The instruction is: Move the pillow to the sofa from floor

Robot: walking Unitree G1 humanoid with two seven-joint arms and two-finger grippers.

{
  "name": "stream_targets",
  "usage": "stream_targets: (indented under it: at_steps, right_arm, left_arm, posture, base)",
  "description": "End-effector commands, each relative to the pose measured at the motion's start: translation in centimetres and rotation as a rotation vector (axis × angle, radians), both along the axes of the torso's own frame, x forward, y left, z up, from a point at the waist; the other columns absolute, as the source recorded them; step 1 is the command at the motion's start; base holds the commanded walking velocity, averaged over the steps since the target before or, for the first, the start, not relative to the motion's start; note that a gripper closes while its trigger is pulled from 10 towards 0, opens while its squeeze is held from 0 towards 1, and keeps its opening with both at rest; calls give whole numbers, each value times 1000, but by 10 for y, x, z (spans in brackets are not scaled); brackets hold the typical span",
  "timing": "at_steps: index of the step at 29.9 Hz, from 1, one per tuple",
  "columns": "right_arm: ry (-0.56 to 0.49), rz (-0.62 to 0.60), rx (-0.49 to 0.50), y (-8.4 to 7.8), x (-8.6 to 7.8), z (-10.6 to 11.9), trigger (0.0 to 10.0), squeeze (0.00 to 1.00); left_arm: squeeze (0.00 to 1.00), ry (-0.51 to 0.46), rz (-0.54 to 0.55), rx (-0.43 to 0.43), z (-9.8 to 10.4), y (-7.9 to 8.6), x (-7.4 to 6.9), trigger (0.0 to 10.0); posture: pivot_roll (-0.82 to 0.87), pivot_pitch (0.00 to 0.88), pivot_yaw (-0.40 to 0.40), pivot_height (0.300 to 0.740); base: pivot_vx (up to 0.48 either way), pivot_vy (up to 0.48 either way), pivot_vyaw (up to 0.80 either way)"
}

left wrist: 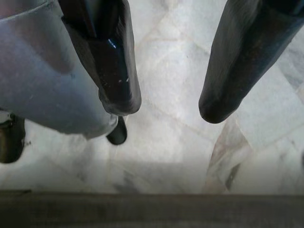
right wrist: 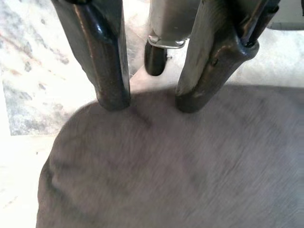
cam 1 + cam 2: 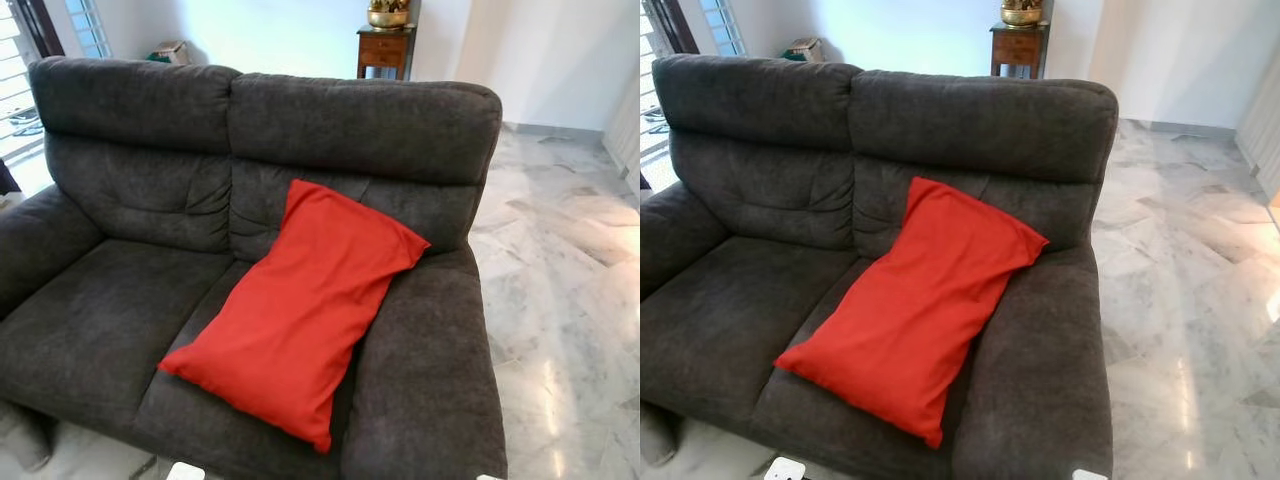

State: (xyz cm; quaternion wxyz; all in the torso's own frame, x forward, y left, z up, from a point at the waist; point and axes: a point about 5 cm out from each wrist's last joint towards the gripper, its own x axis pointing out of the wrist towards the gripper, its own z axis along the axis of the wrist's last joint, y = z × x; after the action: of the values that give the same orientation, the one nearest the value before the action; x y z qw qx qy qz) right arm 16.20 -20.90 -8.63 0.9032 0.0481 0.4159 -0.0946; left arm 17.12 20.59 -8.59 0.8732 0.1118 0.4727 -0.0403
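Note:
A red pillow (image 3: 300,300) lies slanted on the right seat of the dark grey sofa (image 3: 120,300), its upper end leaning on the backrest and its side against the right armrest (image 3: 430,380). In the left wrist view my left gripper (image 1: 166,107) hangs open over the marble floor (image 1: 175,156) with nothing between its fingers. In the right wrist view my right gripper (image 2: 152,102) is open just above the grey sofa fabric (image 2: 166,171), holding nothing.
White marble floor (image 3: 570,300) stretches to the right of the sofa. A small wooden side table (image 3: 384,50) with a brass pot stands behind it against the wall. A window with louvres (image 3: 20,90) is at the far left.

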Motion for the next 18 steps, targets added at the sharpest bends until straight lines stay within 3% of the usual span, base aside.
stream_targets:
  at_steps: [1,18]
  right_arm:
    - [8,16,8,4,-2,-2,10000,0]
    - [-27,-4,36,7,4,1,10000,0]
  left_arm:
    - [0,11,-7,17,-1,4,-2,10000]
    - [0,9,4,16,0,4,-1,10000]
  posture:
    - [12,0,34,740]
    - [9,0,33,740]
  base:
    - [-270,0,0]
    - [-237,0,0]
